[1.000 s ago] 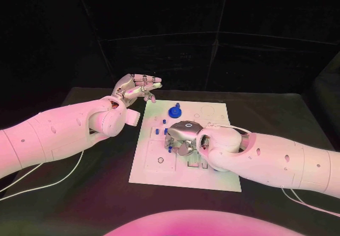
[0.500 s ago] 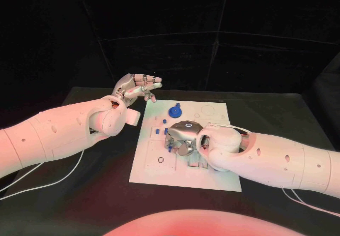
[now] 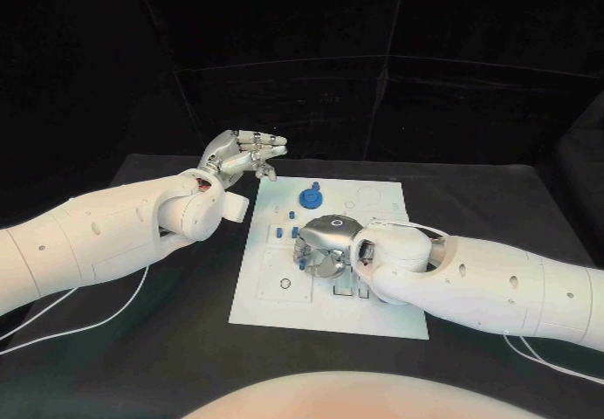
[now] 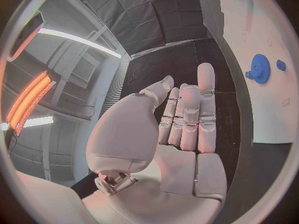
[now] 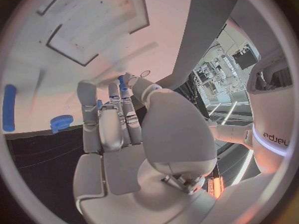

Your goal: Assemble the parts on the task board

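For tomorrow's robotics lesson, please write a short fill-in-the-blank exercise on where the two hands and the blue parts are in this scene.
1. The right hand is over the white ____.
2. The left hand is raised beyond the task board's far left corner and holds ____.
3. The toothed blue gear lies on the board's ____ half.
4. The table is ____ in colour.

Missing words: task board; nothing; far; black

1 task board (image 3: 330, 301), 2 hands, 1 blue gear (image 3: 311, 201), approx. 4 small blue parts (image 3: 277, 233).
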